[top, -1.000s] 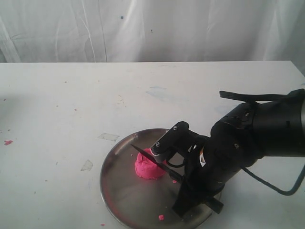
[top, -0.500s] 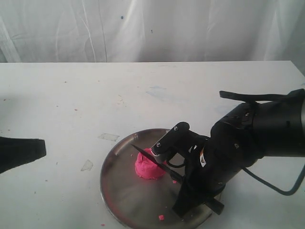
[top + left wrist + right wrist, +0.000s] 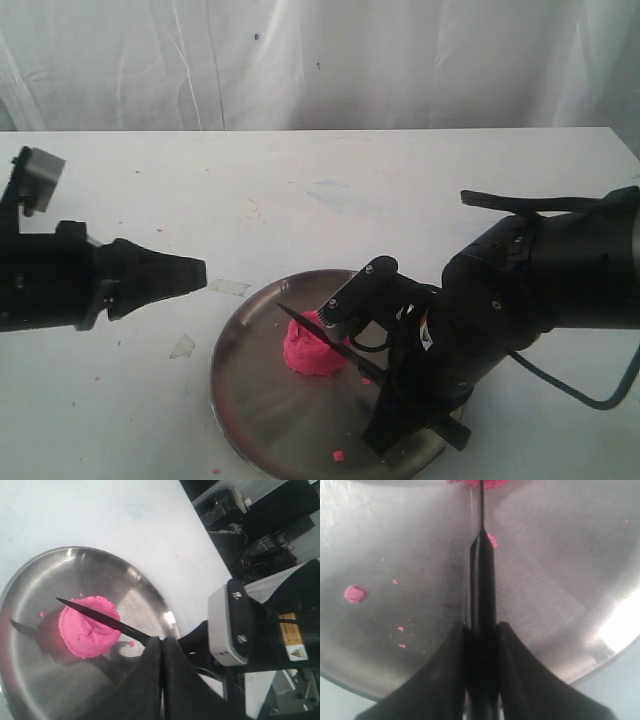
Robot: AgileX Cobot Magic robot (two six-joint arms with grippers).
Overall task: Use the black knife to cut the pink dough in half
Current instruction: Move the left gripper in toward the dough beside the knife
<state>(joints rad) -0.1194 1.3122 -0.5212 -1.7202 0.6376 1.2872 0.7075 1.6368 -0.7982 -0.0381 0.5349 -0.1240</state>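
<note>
right gripper (image 3: 481,645) clamped on black knife (image 3: 325,339), blade across pink dough (image 3: 314,347) on steel plate (image 3: 250,400), left gripper (image 3: 161,652) closed, empty

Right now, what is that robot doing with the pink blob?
The robot is about to cut it. Its right gripper holds the black knife by the handle, and the blade lies across the top of the pink dough, which is still one round lump. The dough sits on a shiny steel plate with a few pink crumbs around it. The left gripper hovers beside the plate, closed and holding nothing.
</note>
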